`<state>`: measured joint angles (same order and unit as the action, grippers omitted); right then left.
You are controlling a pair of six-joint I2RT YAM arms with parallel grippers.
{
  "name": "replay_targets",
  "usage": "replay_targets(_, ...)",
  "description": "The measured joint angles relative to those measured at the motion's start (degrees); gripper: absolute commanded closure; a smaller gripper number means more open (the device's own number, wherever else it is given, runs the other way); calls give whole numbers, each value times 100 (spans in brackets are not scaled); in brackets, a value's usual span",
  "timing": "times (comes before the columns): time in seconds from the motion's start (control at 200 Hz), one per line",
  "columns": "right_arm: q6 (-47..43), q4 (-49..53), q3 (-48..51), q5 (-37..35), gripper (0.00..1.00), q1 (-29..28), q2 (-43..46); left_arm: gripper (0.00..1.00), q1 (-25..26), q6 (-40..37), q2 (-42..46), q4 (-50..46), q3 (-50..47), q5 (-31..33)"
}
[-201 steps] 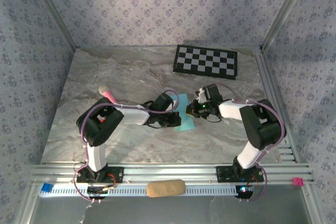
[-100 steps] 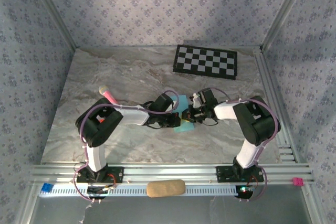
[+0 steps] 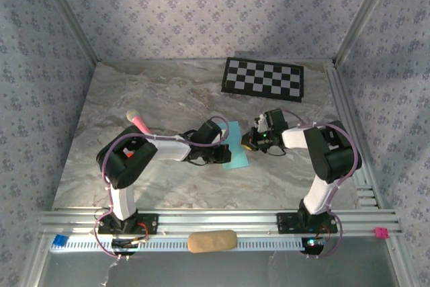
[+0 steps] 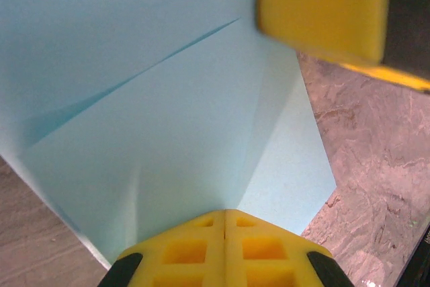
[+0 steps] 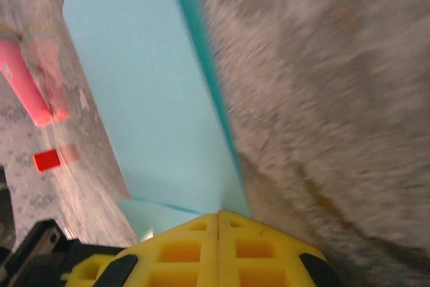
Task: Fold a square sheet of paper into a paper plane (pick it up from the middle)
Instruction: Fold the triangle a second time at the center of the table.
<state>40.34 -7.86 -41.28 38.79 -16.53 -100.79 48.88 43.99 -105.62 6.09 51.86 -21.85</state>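
The square sheet of paper (image 3: 236, 152) lies light blue and creased on the marble table, between the two arms. My left gripper (image 3: 220, 151) is shut, its yellow tips resting against the sheet's left part. In the left wrist view the paper (image 4: 168, 132) spreads out from the left gripper (image 4: 225, 214), with a diagonal crease and a folded flap. My right gripper (image 3: 248, 144) is shut at the sheet's right edge. In the right wrist view, which is blurred, the right gripper (image 5: 219, 216) meets the paper (image 5: 148, 99) at a raised darker fold line. One of the right gripper's yellow fingers (image 4: 322, 11) shows at the top right of the left wrist view.
A pink marker pen (image 3: 139, 121) lies behind the left arm, also visible as the pink pen (image 5: 23, 85). The black-and-white checkerboard mat (image 3: 263, 78) lies at the back. A tan oblong pad (image 3: 211, 240) sits on the front rail. Metal rails line the right side.
The right gripper moved left onto the paper half a second ago, then drew back right to the sheet's right edge. The left gripper stayed put on the paper.
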Motion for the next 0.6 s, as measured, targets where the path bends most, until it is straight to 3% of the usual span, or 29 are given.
replay_targets(0.315, 111, 131, -31, -409, 100, 157, 372, 100, 0, -136, 33, -11, -31, 2)
replay_targets(0.6, 31, 146, -39, -197, 100, -426, 378, 100, -2, -299, 66, -111, -33, 2)
